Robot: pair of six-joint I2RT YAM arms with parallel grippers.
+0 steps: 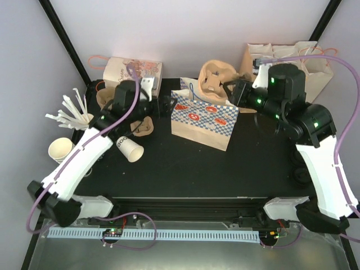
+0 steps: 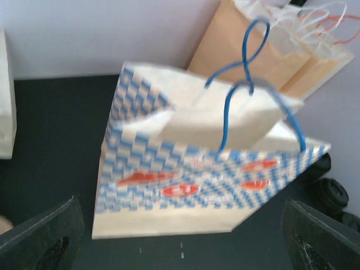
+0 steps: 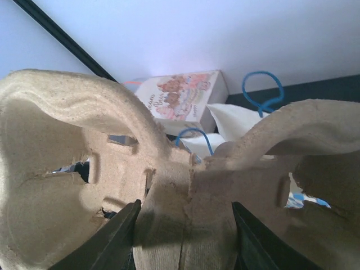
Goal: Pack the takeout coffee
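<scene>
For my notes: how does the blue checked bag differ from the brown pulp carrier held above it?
The blue checked bag stands on the table; the brown pulp carrier is lifted, gripped by the right gripper. The bag is printed, flat-sided paper with blue cord handles; the carrier is plain, moulded, curved. Both are takeout packaging.

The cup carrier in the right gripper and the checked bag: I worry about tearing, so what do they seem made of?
The cup carrier looks like molded paper pulp: tan, matte, fibrous, with ragged edges at its cutouts. The right gripper is closed on its middle ridge. The checked bag looks like thin printed paper with creased folds; its blue handles seem to be cord, though blur leaves that open.
</scene>
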